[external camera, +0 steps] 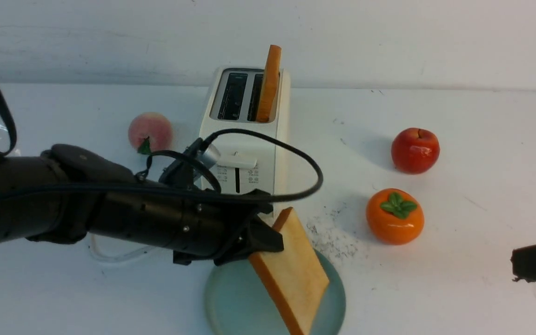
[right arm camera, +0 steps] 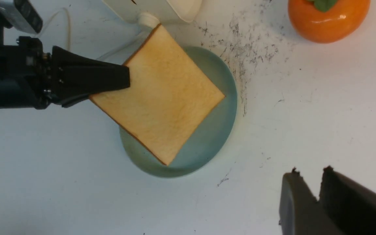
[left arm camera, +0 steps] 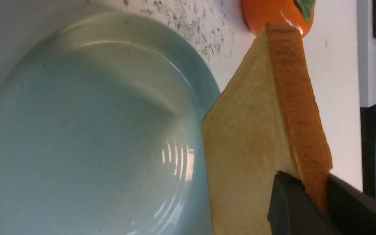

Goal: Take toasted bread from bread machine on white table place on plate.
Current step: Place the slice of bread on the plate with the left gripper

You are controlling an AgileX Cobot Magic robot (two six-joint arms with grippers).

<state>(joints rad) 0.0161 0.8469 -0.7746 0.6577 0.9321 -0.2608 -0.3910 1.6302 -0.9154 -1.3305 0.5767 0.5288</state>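
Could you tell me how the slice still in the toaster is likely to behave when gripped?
Probably stiff: the toaster slice stands straight, and the other slice shows no sag though the left gripper pinches only one edge. Likely light, as that small pinch carries it.

Toast (external camera: 291,274) tilted over teal plate (external camera: 231,302), second slice (external camera: 269,83) in toaster (external camera: 249,153)

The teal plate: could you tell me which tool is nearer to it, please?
Left. The left tool, gripping a toast slice, hangs at the plate's rim; the right tool sits off to its right.
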